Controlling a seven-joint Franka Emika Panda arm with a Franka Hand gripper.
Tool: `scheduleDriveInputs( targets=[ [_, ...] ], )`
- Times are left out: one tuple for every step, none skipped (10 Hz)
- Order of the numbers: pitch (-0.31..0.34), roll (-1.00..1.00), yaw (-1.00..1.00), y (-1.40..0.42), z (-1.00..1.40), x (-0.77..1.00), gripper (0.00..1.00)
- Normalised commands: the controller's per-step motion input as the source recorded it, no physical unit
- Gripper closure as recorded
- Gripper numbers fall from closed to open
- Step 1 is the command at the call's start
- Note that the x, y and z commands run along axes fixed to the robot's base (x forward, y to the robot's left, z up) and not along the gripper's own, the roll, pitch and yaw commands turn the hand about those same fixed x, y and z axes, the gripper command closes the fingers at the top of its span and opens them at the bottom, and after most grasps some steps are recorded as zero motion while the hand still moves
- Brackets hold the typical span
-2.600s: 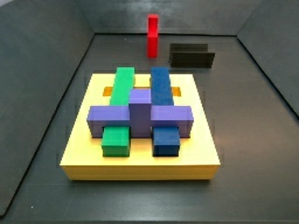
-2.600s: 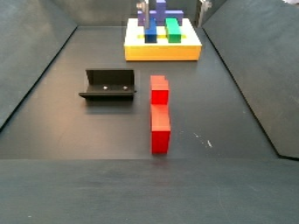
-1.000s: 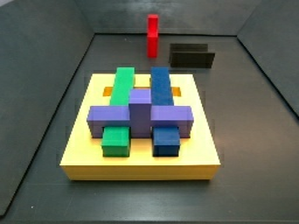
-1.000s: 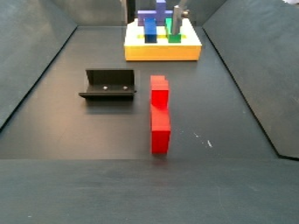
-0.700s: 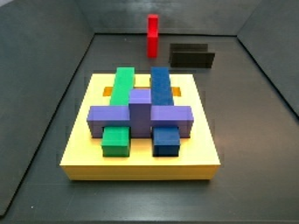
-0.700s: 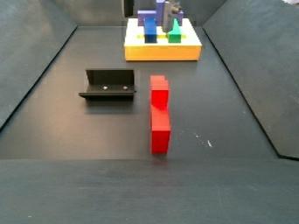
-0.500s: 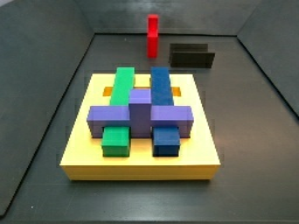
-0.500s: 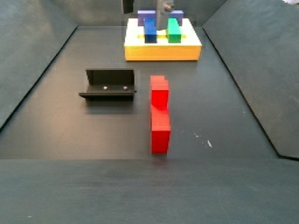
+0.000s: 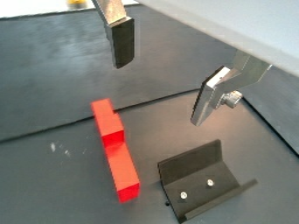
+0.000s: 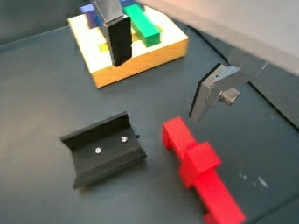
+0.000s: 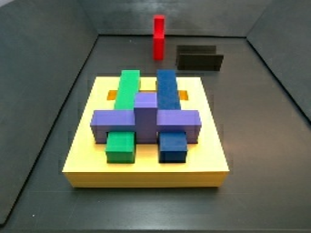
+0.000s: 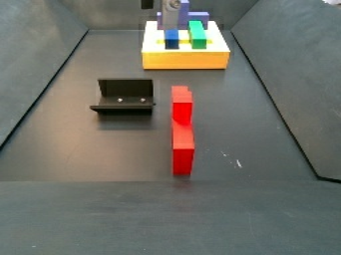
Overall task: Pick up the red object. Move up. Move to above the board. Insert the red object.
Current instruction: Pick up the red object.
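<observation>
The red object [image 12: 181, 129] stands upright on the dark floor, alone; it also shows in a side view [image 11: 159, 36] and in both wrist views [image 9: 114, 149] [image 10: 198, 171]. The board [image 11: 145, 162] is a yellow slab bearing a green block [image 11: 125, 91], a blue block [image 11: 166, 91] and a purple piece [image 11: 145, 120]. The gripper [image 9: 167, 74] [image 10: 163, 68] hangs open and empty, high above the floor between the board [image 10: 128, 54] and the red object. Only a grey tip of the gripper [image 12: 170, 8] shows in a side view, at the picture's upper edge.
The fixture [image 12: 124, 97] stands on the floor beside the red object, also in a side view [image 11: 201, 58] and both wrist views [image 9: 205, 179] [image 10: 105, 149]. Grey walls enclose the floor on all sides.
The gripper's tip at the upper edge of a side view has slid leftward. The red object, board and fixture have not moved.
</observation>
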Motion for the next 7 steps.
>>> scheduleDriveInputs(
  targets=[
    [0.071,-0.19,-0.91,0.0,0.05,0.13,0.0],
    [0.077,-0.18,-0.91,0.0,0.05,0.13,0.0],
    [0.083,-0.18,-0.88,0.0,0.04,0.1,0.0],
    [0.0,-0.16,-0.54,0.32,-0.15,-0.01,0.0],
    [-0.041,-0.09,-0.05,0.39,-0.38,-0.15,0.0],
    [0.0,0.01,-0.26,0.42,-0.66,-0.27,0.0],
    [0.009,0.09,-0.46,0.4,-0.81,-0.43,0.0]
  ],
)
